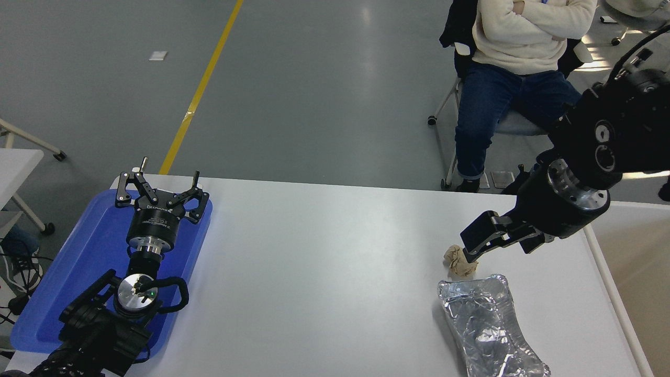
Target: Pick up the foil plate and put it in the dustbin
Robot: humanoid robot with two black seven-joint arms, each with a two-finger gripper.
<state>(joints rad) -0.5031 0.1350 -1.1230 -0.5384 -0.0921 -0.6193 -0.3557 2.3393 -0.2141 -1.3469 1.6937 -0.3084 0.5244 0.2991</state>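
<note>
My right claw [473,242] hangs nearly closed and empty just above the paper ball by the foil plate [489,327], which I judge light, flimsy, easily crushed, best pinched by its near rim.

counting it off now: one shiny silver foil plate [489,327], oblong and crumpled, on the white table [324,251], and that's one table for the action, with a corner of a second white table [18,162] poking in at the left edge. one small tan crumpled paper ball [460,260]. one flat blue plastic tray [86,272]. one dustbin with a thick white rim and beige inside [625,283] at the right edge. two black robot arms, so two black grippers: the left gripper [159,189] and the right gripper [471,242]. one seated person in a cream sweater and dark jeans [515,57], on one wheeled chair [450,112]. one yellow floor line [201,86].
</note>
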